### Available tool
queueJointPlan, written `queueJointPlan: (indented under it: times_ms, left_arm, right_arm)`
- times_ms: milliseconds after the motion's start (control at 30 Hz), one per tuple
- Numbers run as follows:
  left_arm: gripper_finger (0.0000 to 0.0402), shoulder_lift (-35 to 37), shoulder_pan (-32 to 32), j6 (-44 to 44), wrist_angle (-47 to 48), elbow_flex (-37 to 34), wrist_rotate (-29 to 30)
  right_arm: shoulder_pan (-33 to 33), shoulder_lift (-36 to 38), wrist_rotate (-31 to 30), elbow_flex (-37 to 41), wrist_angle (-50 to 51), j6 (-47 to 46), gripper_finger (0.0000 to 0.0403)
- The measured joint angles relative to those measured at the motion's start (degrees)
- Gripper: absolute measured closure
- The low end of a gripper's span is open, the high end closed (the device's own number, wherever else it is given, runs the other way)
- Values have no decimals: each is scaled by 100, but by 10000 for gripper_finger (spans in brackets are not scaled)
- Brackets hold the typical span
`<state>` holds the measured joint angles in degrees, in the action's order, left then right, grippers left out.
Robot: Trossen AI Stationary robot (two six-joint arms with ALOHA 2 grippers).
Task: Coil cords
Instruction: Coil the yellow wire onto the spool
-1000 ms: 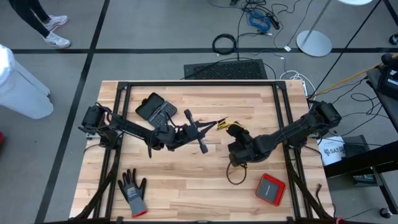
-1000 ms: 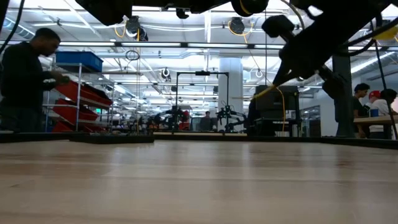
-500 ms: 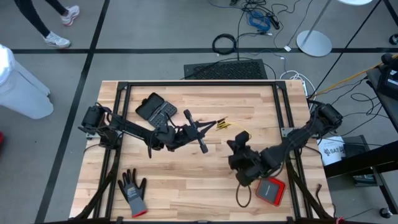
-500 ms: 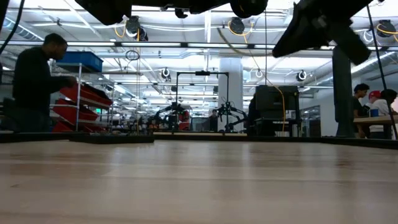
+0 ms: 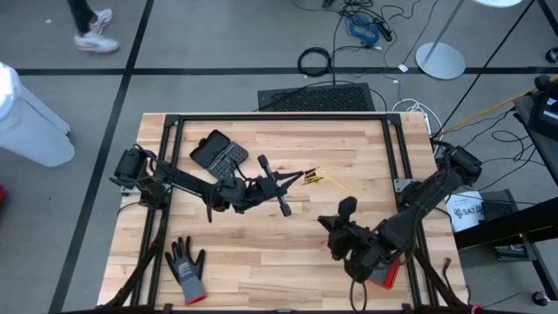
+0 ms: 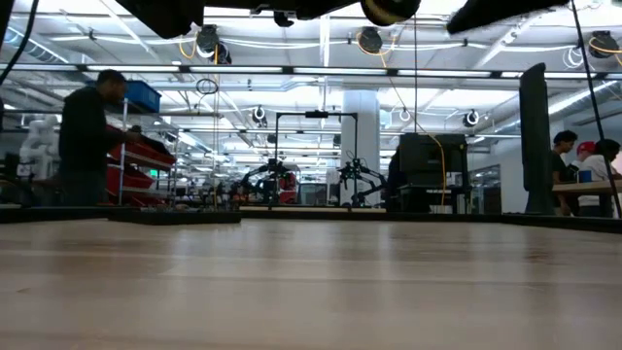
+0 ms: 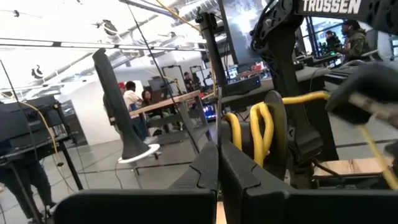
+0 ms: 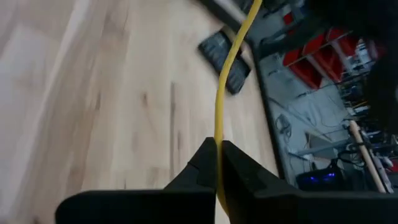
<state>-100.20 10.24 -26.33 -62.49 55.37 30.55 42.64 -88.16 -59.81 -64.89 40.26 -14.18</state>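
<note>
The left gripper (image 5: 301, 179) hangs over the middle of the counter (image 5: 261, 253), its jaws pressed together with a spool of thin yellow cord (image 5: 336, 184) at their tips. From there the cord runs as a taut straight line above the wood toward the near right corner, where the right gripper (image 5: 346, 208) points back toward the middle of the counter. In the right wrist view the yellow cord (image 8: 225, 81) comes straight out from between that gripper's jaws, which are shut tight on it, and stretches away over the pale wood.

In the left wrist view, the left gripper (image 7: 219, 165) shows its two dark fingers (image 7: 205, 171) closed against each other. Past them, yellow loops (image 7: 258, 124) wrap around a dark spool, and the white word "TROSSEN" (image 7: 329, 6) can be read on the arm above.

A black flat case (image 5: 218, 152) lies near the far left corner of the counter. A grey glove (image 5: 186, 266) with a red cuff lies near the near left corner. A red box (image 5: 386, 272) sits at the near right corner, partly hidden under the right arm. A black mat (image 5: 316, 97) lies on the floor just beyond the far edge.

In the low view, a person (image 6: 92, 136) stands by red shelves in the room behind.
</note>
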Motion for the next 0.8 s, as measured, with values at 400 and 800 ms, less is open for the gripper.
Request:
queueJointPlan:
  times_ms: [400,800]
  left_arm:
    - [400,9,162,55,-638,0,-153]
    - [400,11,264,719,-984,2,-626]
  right_arm:
    - [-76,253,-660,-484,-310,510,403]
    - [-357,253,-625,-480,-315,1044,402]
